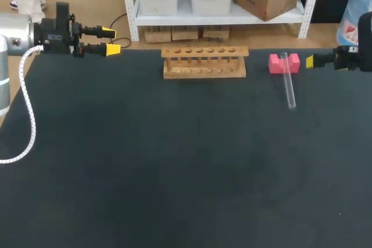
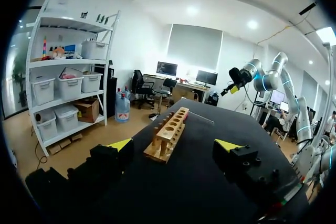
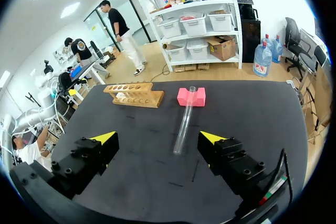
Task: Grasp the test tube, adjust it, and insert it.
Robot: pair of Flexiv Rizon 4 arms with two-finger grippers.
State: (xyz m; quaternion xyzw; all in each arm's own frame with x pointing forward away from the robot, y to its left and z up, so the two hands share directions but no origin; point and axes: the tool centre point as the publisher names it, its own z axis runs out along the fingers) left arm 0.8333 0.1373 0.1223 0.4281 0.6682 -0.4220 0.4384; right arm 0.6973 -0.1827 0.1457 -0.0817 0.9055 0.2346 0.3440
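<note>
While the black table (image 1: 174,172) carries the wooden test tube rack (image 1: 204,62) at the middle of its far edge, the left gripper (image 1: 111,39) and the right gripper (image 3: 157,139) sit at that edge's two ends, each spread wide and holding nothing. Near the far right corner, the pink block (image 1: 283,63) props one end of the clear test tube (image 1: 288,85), whose other end slopes down onto the surface ahead of the right gripper. Being round, smooth and only propped, the tube would likely roll or slide off the block under an off-centre pinch, and a tilted hold could jam it against the rack's holes.
</note>
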